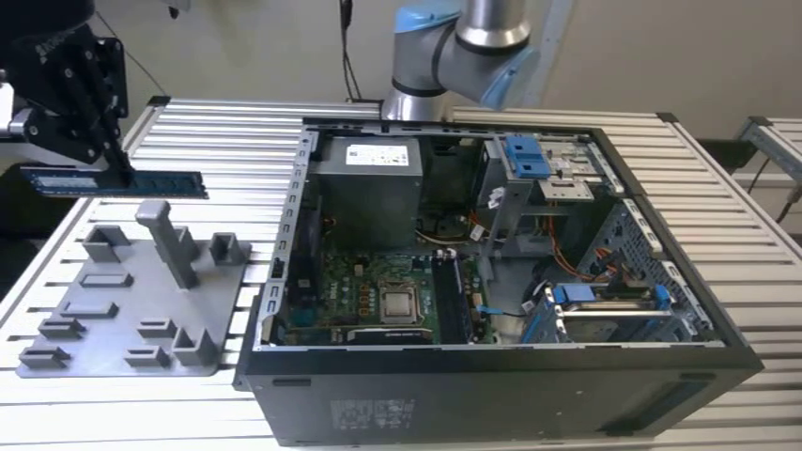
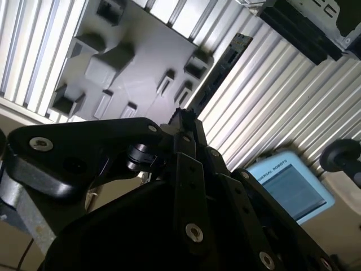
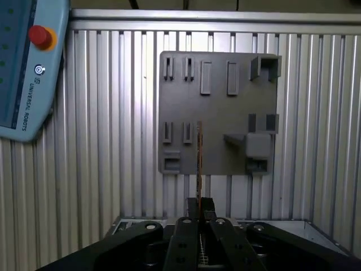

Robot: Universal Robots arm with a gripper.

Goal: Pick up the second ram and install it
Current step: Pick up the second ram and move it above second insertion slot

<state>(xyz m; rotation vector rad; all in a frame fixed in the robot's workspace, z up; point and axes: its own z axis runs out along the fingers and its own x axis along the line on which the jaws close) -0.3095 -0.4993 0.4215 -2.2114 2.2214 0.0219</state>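
Black linkage fills the foreground in both wrist views, where the claw (image 3: 198, 204) is clamped on the second ram (image 3: 198, 161). The ram is held edge-on in the air above the grey fixture plate (image 3: 217, 96), not touching it. That plate lies flat on the ribbed metal tabletop (image 1: 225, 127), toward its edge on the exterior view's left. An open computer case (image 1: 501, 395) fills the tabletop's middle up to the near edge. A pale blue teach pendant (image 3: 22, 68) rests by a tabletop edge, apart from the plate. A plain light wall (image 1: 251, 47) stands behind.
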